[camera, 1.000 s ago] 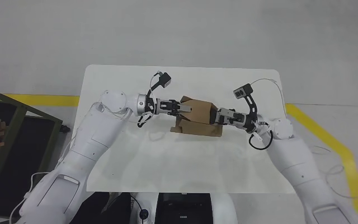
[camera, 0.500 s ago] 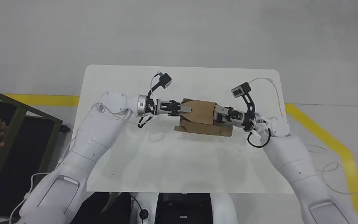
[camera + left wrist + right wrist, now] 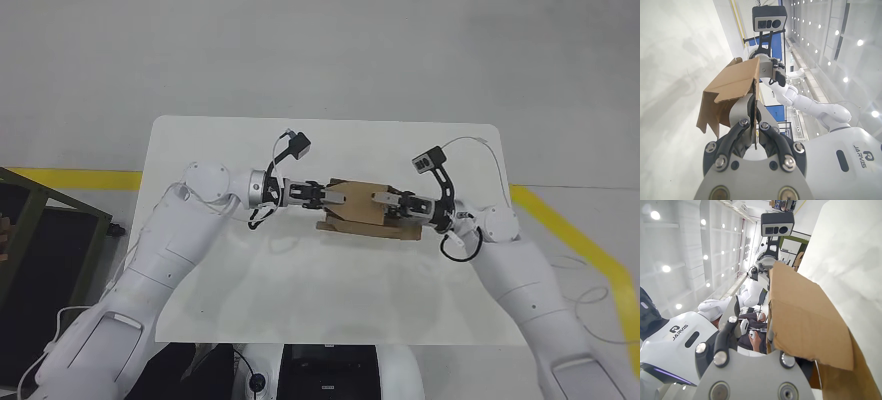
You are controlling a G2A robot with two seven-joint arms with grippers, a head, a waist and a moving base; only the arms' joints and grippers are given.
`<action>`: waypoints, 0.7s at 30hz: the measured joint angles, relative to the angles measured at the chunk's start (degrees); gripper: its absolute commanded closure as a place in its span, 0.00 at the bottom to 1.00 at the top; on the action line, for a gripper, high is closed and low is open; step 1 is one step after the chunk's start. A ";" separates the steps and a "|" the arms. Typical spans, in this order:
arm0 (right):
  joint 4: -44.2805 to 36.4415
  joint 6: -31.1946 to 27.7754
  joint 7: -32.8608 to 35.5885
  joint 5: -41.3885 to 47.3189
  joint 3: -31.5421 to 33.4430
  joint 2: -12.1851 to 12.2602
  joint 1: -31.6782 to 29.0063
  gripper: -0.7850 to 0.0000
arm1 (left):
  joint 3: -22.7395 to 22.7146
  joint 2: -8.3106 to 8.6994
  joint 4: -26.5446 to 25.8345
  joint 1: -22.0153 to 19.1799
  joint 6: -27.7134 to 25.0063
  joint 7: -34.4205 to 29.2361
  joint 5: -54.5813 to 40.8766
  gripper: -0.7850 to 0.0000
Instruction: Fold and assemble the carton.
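Note:
A brown cardboard carton (image 3: 362, 202) hangs over the middle of the white table (image 3: 220, 290), held between my two arms. My left gripper (image 3: 327, 196) is at the carton's left end. In the left wrist view its fingers (image 3: 750, 106) are shut on the thin edge of a carton wall (image 3: 730, 83). My right gripper (image 3: 394, 206) is at the carton's right end and stands open. One of its fingers (image 3: 734, 311) is well apart from the carton panel (image 3: 800, 317); the other is hidden behind that panel. Loose flaps hang at both ends.
White tabletop lies free on all sides of the carton. A dark green-framed cart (image 3: 40, 240) stands off the table's left side. Yellow floor tape (image 3: 560, 230) runs past the right edge.
The carton has been drawn out flatter and longer and has shifted a little to the right. My left gripper hardly moved, still holding on.

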 measured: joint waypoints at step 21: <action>0.12 1.60 -2.64 -4.79 -0.03 -0.47 0.25 1.00 | -1.19 0.31 -1.14 0.61 -0.81 0.24 -1.08 0.00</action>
